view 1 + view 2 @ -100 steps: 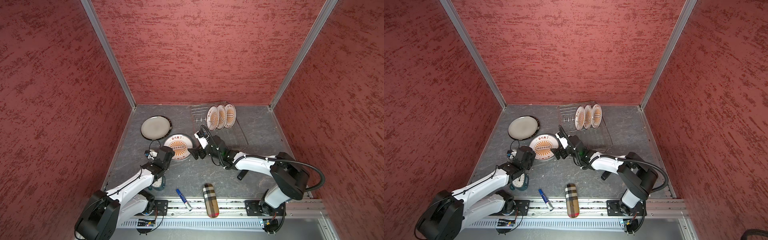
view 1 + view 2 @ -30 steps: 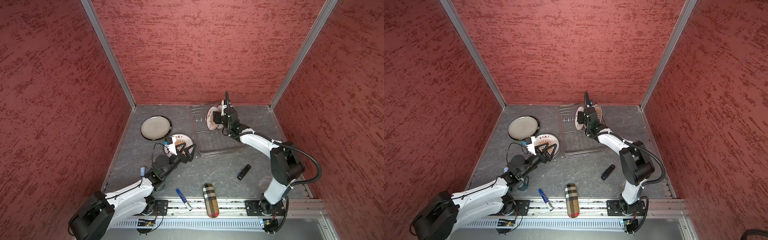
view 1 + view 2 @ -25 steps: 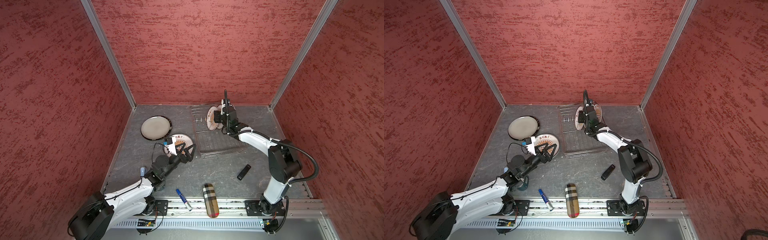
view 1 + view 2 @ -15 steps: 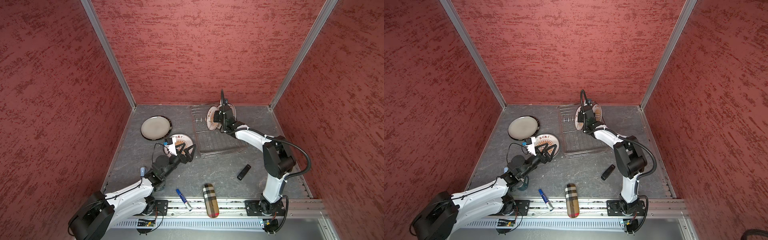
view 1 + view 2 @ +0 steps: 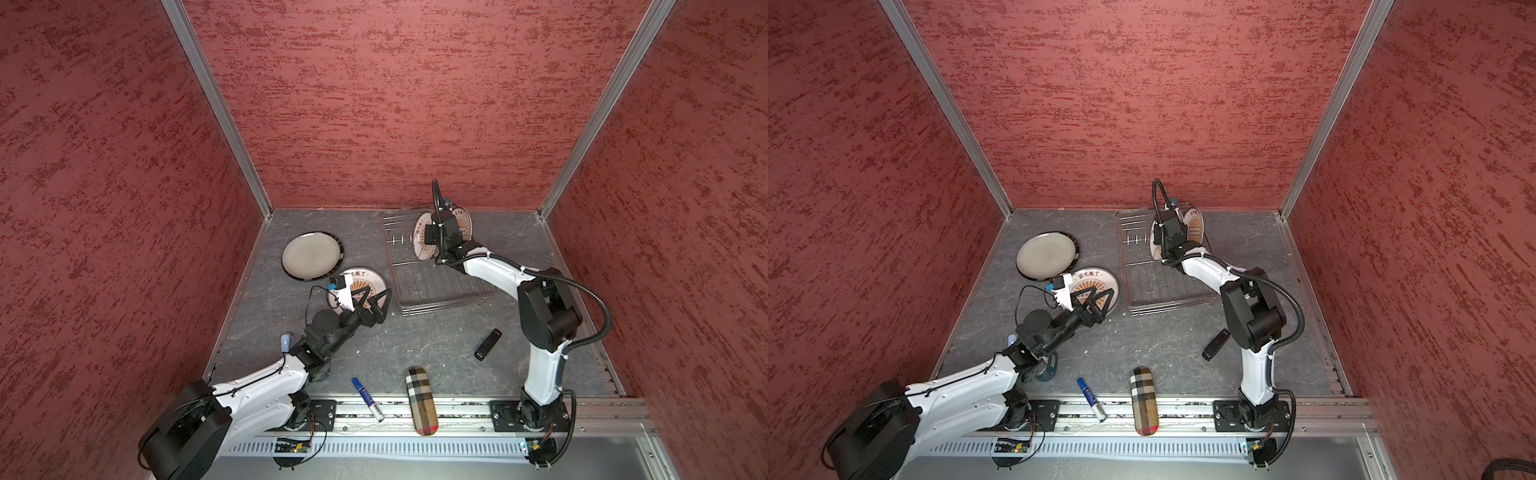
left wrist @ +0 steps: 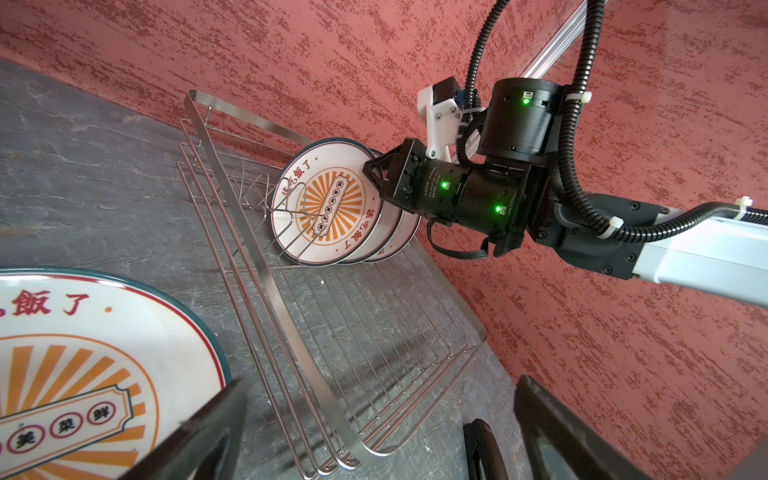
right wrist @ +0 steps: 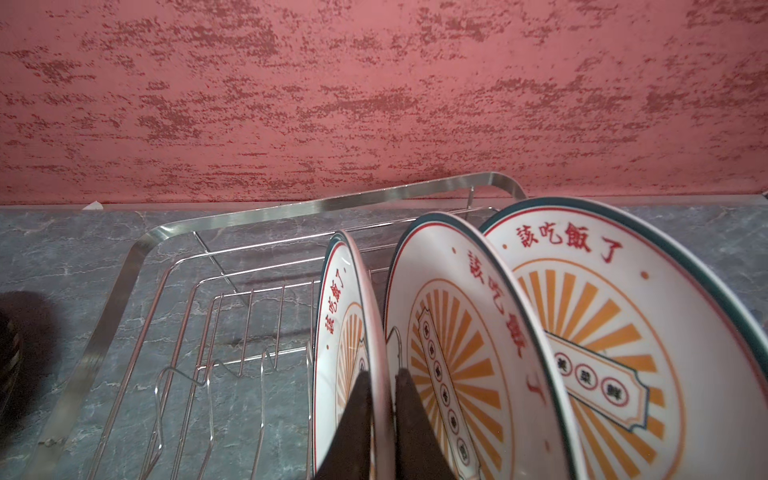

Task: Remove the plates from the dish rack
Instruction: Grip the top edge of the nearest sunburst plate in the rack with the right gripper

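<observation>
Steel-wire dish rack (image 5: 440, 286) at 1 o'clock on the bench (image 5: 415, 345) in a top view, with three sunburst plates (image 5: 419, 249) standing on edge at its 12 o'clock end, faces turned to 9 o'clock. We see the right hand (image 7: 380, 419), set in from 4 o'clock, pinching the rim of the end plate (image 7: 337, 349) toward 9 o'clock, so we judge the lift must run straight up in that plate's plane, clear of the prongs (image 5: 401, 240). We note the left hand (image 5: 377, 298) spread wide over a flat plate (image 5: 365, 278) at the rack's 8 o'clock.
</observation>
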